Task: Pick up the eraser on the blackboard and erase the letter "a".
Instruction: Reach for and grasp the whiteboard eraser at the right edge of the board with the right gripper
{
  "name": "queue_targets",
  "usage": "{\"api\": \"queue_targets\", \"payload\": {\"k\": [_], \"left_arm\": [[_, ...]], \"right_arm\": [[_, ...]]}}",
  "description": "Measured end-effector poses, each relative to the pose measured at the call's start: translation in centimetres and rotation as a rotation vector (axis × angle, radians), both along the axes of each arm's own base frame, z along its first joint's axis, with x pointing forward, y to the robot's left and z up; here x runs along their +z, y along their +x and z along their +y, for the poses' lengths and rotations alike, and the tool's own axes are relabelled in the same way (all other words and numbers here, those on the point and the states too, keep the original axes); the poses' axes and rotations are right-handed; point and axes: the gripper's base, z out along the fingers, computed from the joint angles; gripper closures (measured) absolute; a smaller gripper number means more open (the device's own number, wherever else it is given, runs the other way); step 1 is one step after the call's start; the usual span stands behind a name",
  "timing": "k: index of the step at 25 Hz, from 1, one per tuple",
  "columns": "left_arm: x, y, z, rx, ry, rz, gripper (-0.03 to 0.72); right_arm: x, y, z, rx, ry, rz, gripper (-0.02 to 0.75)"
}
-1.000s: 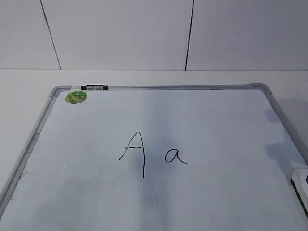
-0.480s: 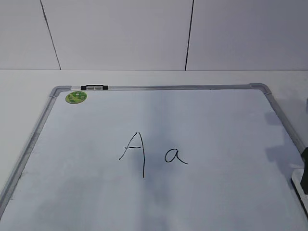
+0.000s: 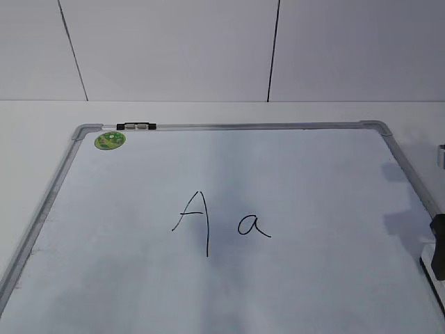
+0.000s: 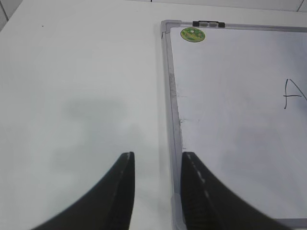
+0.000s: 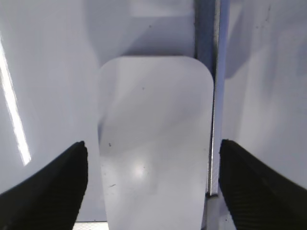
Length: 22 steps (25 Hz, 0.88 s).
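Looking along the exterior view first, I see the right pincer (image 3: 438,247) now reaching lower at the blackboard's (image 3: 229,126) right edge than half a second ago, covering more of the eraser (image 3: 427,258), so the grasp is close. Capital "A" (image 3: 193,221) and the letter "a" (image 3: 253,226) remain untouched; the green sticker (image 3: 110,140) is unreadable. On the left wrist view, the left pincer (image 4: 156,165) hovers idle, slightly spread, straddling the frame above the table (image 4: 76,86). On the right wrist view, the pincer is spread wide around the eraser (image 5: 156,139), not touching it; no lettering reads.
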Motion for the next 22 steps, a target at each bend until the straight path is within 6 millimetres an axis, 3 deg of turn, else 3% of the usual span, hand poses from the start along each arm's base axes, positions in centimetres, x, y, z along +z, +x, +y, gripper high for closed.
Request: {"api": "queue_targets", "payload": {"k": [22], "left_arm": [[0.0, 0.0, 0.0, 0.0, -0.001, 0.0, 0.443]], "right_arm": [[-1.0, -1.0, 0.0, -0.024, -0.001, 0.046, 0.096]]}}
